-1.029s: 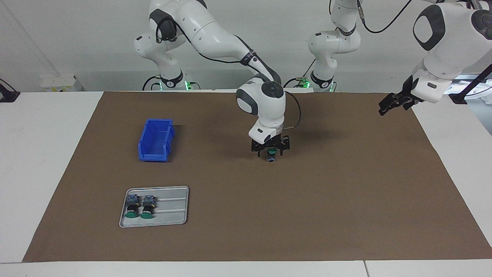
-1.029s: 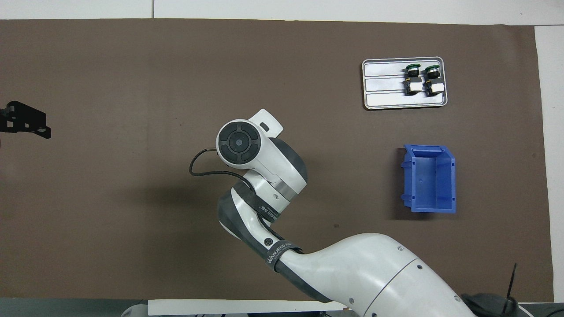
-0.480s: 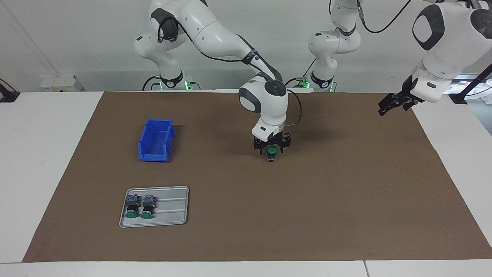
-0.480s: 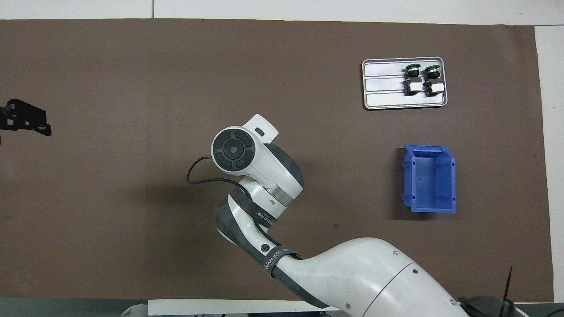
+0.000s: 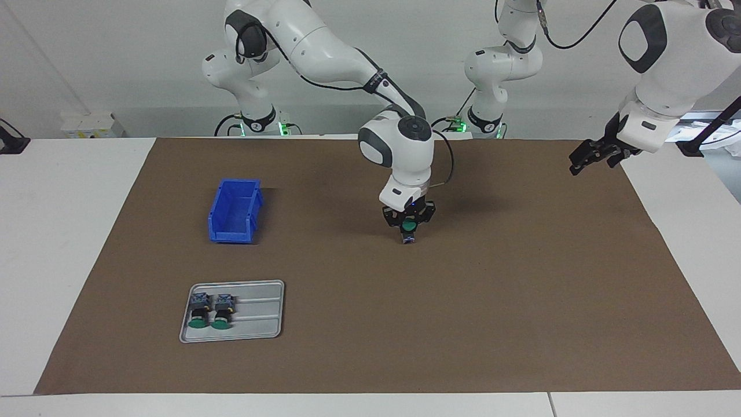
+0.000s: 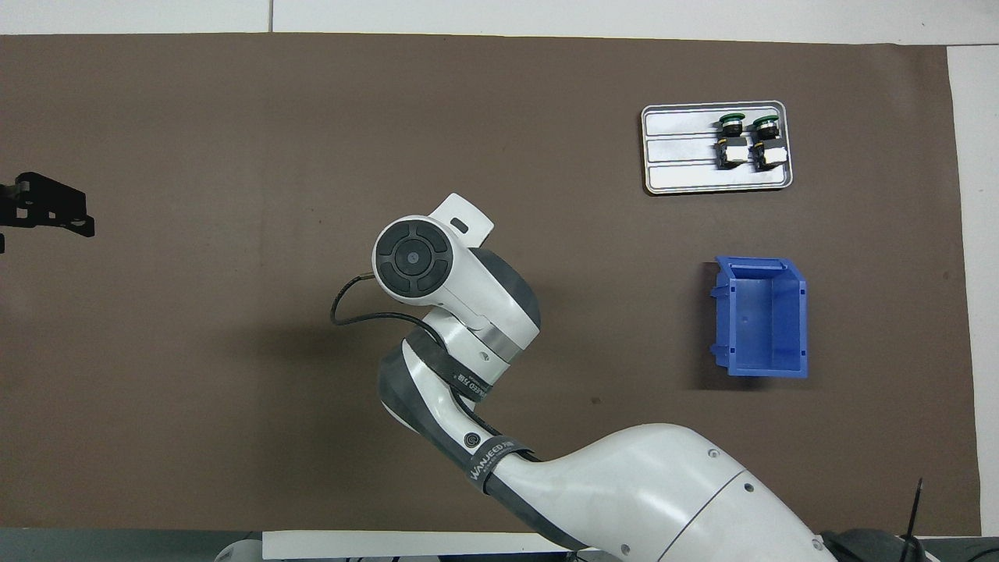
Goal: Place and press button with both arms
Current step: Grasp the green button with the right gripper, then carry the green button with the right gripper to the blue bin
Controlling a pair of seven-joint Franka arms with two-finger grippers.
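From above, the right arm's wrist hides its claw; only the facing view shows the right gripper (image 5: 408, 227) pinching the button (image 5: 408, 231) mid-mat, green cap up, base on the brown mat (image 5: 521, 301). The left gripper (image 5: 591, 155) waits spread over the mat's edge.

The right arm's black band (image 6: 485, 455) reads "WANJEED" (smaller letters after it illegible).

In the overhead view the right arm's wrist (image 6: 421, 261) covers its own gripper and the button. The left gripper (image 6: 47, 215), at nine o'clock, is cut by the picture's edge. In the facing view the left arm (image 5: 666, 52) is cropped at two o'clock.
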